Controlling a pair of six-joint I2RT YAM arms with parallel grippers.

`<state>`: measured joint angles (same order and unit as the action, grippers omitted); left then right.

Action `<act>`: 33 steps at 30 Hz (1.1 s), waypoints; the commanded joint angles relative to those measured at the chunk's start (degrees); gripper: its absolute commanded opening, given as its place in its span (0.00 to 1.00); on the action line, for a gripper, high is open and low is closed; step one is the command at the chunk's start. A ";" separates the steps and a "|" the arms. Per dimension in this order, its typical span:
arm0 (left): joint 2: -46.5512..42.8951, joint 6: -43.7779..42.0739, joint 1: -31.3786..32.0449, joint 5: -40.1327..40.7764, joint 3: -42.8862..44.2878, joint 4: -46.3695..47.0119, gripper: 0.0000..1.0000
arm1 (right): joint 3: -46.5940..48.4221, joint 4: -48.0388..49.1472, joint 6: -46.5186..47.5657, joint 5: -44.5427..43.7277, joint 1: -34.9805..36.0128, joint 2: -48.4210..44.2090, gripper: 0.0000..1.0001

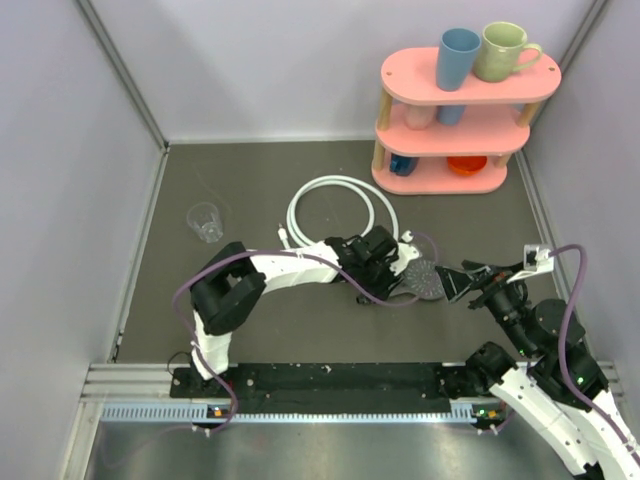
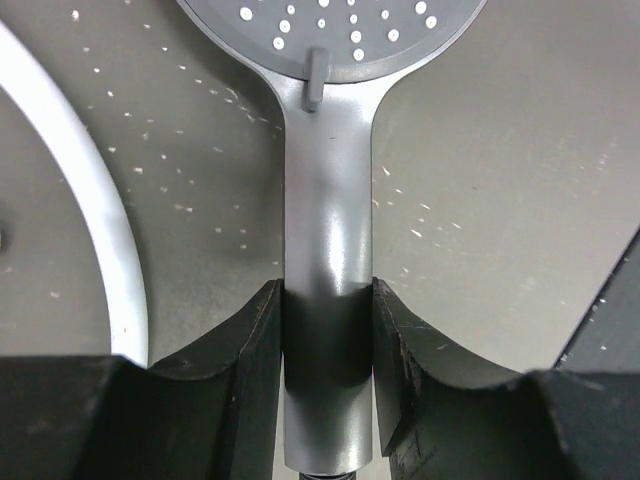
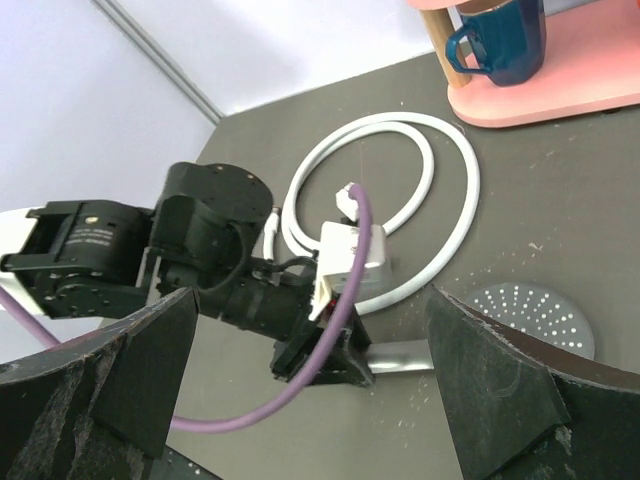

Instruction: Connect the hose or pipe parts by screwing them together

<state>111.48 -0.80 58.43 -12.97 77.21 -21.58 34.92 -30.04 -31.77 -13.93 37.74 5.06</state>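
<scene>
The dark grey shower head [image 1: 427,280] lies face up on the table, right of centre. My left gripper [image 1: 398,268] is shut on its straight handle [image 2: 328,230]; the black fingers [image 2: 258,340] press both sides near the threaded end. The perforated face [image 2: 330,30] points up toward that wrist's camera. The white hose [image 1: 340,181] lies coiled in loops just behind the left gripper, and one strand [image 2: 95,210] runs left of the handle. My right gripper [image 1: 468,281] stands open just right of the round face [image 3: 535,315], holding nothing. It looks toward the left gripper [image 3: 320,350] and the hose [image 3: 470,170].
A small clear plastic cup [image 1: 206,221] stands at the left of the table. A pink three-tier shelf [image 1: 455,130] at the back right carries a blue cup [image 1: 458,58], a green mug [image 1: 503,50] and other cups. Pale walls close in the table.
</scene>
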 commanded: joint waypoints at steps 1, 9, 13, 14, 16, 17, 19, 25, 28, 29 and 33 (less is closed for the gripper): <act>-8.29 4.66 0.10 -0.83 -1.45 4.27 0.00 | -0.20 0.51 -0.93 -1.36 0.23 0.92 0.94; -13.66 9.84 -1.48 -2.06 -7.41 4.62 0.00 | -0.64 0.51 -2.77 -1.27 0.23 1.71 0.94; -15.76 12.31 -1.75 -1.62 -11.20 3.22 0.00 | -1.69 0.51 -3.65 -1.10 0.23 1.97 0.94; -16.12 12.83 -1.75 -1.27 -12.77 2.61 0.00 | -1.87 0.51 -3.91 -0.92 0.23 1.97 0.94; -17.43 14.68 -1.75 0.05 -14.71 2.07 0.00 | -2.74 0.42 -4.26 -1.09 0.23 2.15 0.94; -18.05 15.29 -1.75 0.66 -15.76 2.07 0.00 | -3.10 0.51 -5.31 -1.27 0.23 2.23 0.94; -19.81 17.66 -1.66 2.60 -18.93 2.33 0.00 | -4.24 0.51 -7.33 -1.10 0.23 3.28 0.94; -23.58 27.33 -1.75 3.22 -27.10 7.68 0.00 | -6.96 0.34 -12.87 2.51 0.23 13.37 0.90; -24.21 31.02 -1.75 3.13 -29.83 9.89 0.00 | -8.02 0.25 -18.48 2.77 0.23 19.52 0.88; -24.12 32.77 -1.83 2.87 -30.71 10.24 0.00 | -8.46 0.42 -19.72 2.51 0.15 20.77 0.87; -23.41 34.98 -1.83 -0.99 -32.29 12.70 0.00 | -11.88 5.93 -24.30 3.82 0.14 23.33 0.80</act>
<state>88.84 28.03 56.93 -11.31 47.03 -12.38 25.12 -29.34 -49.56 -11.53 37.74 27.07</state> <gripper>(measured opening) 0.401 0.832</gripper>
